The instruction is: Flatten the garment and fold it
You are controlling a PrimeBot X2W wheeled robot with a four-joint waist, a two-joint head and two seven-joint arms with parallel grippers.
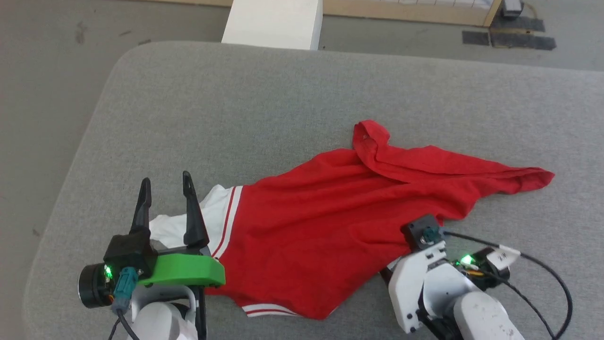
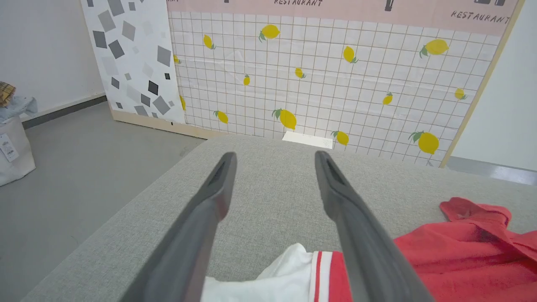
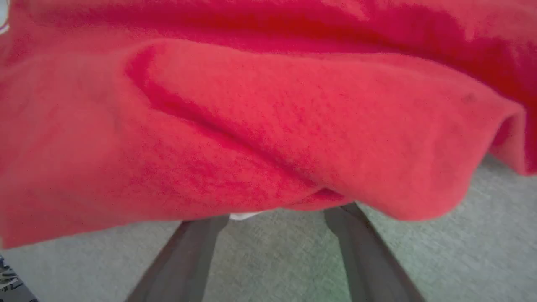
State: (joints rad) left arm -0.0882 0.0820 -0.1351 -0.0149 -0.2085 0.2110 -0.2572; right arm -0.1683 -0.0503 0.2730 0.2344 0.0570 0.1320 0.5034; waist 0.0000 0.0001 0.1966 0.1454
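On your left, the left gripper (image 1: 166, 179) hangs well up over the near left part of the grey, cloth-covered table with rounded corners (image 1: 198, 104). Its jaws stand wide apart and clamp nothing. Its long dark fingers (image 1: 192, 212) point away from you. Under and just beside them lies a white sleeve edged in red stripes (image 1: 212, 203). It belongs to the garment (image 1: 321, 226), a red short-sleeved sports jersey. In the left wrist view you see that sleeve lying on the table between the two fingers, with neither finger pinching it.

Moving right, the garment lies rumpled across the middle of the table, running from near left to far right. A second striped cuff (image 1: 266, 309) shows at its near edge. A folded-over ridge of red cloth (image 1: 373, 141) stands up at its far side.

Further right, the right gripper (image 3: 279, 235) is tucked under the garment's near right edge. In the right wrist view its jaws are spread with grey table showing between them. Red cloth drapes over the fingertips, and nothing is clamped. At the far right, the garment tapers to a pointed end (image 1: 538, 178) lying on the table.
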